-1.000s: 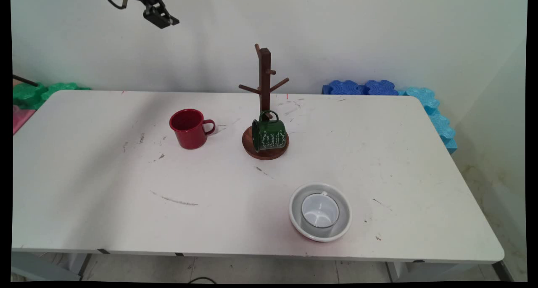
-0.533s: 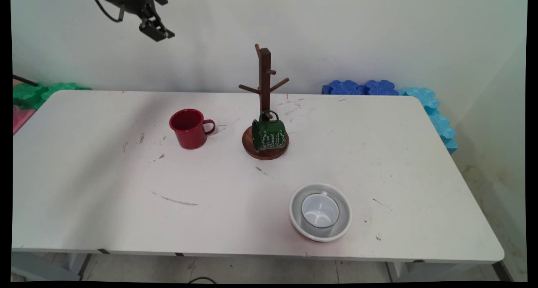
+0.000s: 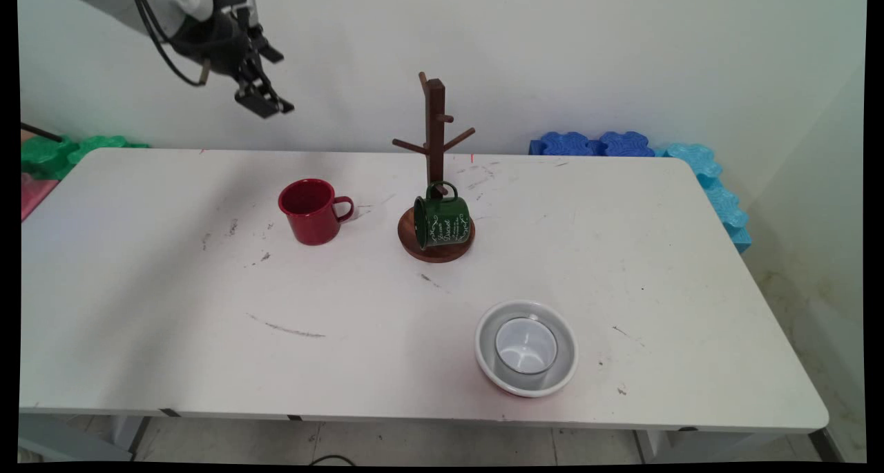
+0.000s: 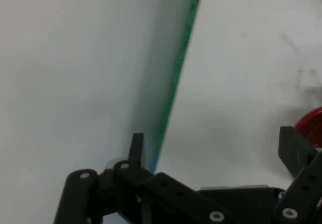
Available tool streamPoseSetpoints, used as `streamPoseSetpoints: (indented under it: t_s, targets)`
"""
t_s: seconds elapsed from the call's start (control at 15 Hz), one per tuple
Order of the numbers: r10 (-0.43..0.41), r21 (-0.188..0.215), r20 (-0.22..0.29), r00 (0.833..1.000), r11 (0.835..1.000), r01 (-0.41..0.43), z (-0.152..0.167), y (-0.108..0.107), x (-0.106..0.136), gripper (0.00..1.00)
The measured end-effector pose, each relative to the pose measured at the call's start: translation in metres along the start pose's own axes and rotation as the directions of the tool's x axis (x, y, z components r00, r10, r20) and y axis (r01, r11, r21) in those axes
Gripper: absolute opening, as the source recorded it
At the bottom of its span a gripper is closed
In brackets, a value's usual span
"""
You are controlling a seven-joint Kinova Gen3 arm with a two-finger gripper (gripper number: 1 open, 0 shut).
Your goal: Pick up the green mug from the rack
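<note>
Up high over the white table's (image 3: 138, 300) far left part, close to the wall, my gripper (image 3: 264, 105) hangs with its fingers (image 4: 137, 146) spread apart and nothing between them, the table below me bare out to its far edge. Nearest is the red mug (image 3: 312, 210), upright, below and to the right of my fingertips, well apart. Further right a green mug (image 3: 442, 221) hangs on the wooden mug tree (image 3: 435, 162), and a white cup (image 3: 525, 347) sits in a bowl (image 3: 483, 335) near the front edge.
</note>
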Motion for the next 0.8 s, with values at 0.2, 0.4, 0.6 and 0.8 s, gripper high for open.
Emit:
streamPoseSetpoints:
  t_s: [0.2,0.4,0.6,0.8]
  targets:
    - [-0.040,-0.057,-0.022,0.999,0.998,0.039,0.009,0.025,-0.002,1.00]
    - [-0.082,-0.111,-0.046,0.996,0.991,0.077,0.019,0.050,-0.002,1.00]
    - [-0.135,-0.171,-0.072,0.988,0.978,0.121,0.029,0.074,0.001,1.00]
    - [-0.195,-0.223,-0.095,0.976,0.960,0.169,0.038,0.096,0.005,1.00]
